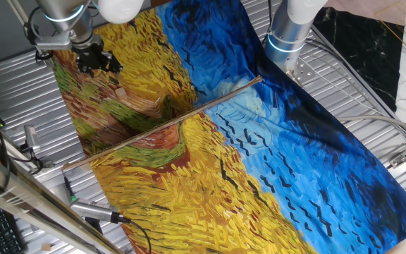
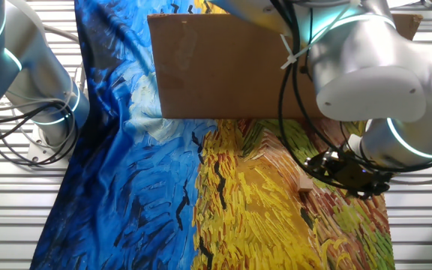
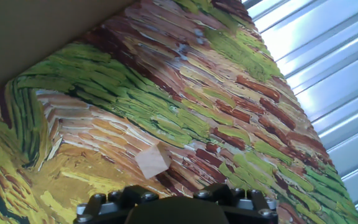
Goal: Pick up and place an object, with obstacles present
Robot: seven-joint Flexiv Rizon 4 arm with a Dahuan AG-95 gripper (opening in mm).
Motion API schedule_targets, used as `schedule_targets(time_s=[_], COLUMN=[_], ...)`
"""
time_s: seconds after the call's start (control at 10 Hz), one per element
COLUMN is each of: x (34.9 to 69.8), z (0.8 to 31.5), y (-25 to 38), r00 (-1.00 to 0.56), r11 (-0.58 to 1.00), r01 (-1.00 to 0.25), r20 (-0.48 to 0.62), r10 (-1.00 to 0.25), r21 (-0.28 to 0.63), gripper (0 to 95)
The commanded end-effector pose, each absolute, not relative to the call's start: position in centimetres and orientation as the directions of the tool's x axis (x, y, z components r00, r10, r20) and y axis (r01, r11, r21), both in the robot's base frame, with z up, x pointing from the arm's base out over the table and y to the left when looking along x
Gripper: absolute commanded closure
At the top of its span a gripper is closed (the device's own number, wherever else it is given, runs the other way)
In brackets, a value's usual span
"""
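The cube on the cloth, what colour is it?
Pale tan, like bare wood; the cube shows best in the hand view.

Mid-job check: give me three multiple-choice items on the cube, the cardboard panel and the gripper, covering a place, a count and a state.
1. Where does the cube lie?
A. on the painted cloth
B. on the bare metal slats
C. on the cardboard

2. How many cardboard panels stand across the cloth?
A. three
B. one
C. none

3. What is the gripper doing?
A. gripping the cardboard panel
B. carrying the cube
C. holding nothing, cube free

Answers:
1. A, the hand view shows it on the brushstrokes.
2. B, a single cardboard panel crosses the cloth in one fixed view.
3. C, the cube sits on the cloth ahead of the fingers.
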State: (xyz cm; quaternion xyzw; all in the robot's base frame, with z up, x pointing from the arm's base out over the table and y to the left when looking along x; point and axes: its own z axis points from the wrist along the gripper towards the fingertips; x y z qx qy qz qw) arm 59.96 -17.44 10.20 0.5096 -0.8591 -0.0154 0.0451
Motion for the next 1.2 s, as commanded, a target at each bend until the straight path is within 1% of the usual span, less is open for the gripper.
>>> schedule_targets(time_s=[0.1,0.8,1.2], x=[59.9,58.3,58.4], z=[10.2,8.1,5.9], y=[-17.4,-16.0,-16.1], r00=[-0.469,-0.457,-0.449], r11=[0.472,0.459,0.450], r01=[-0.879,-0.888,-0.893], r20=[0.058,0.044,0.022], r10=[-0.881,-0.888,-0.893], r21=[0.071,0.040,0.030], gripper=[19.0,19.0,19.0])
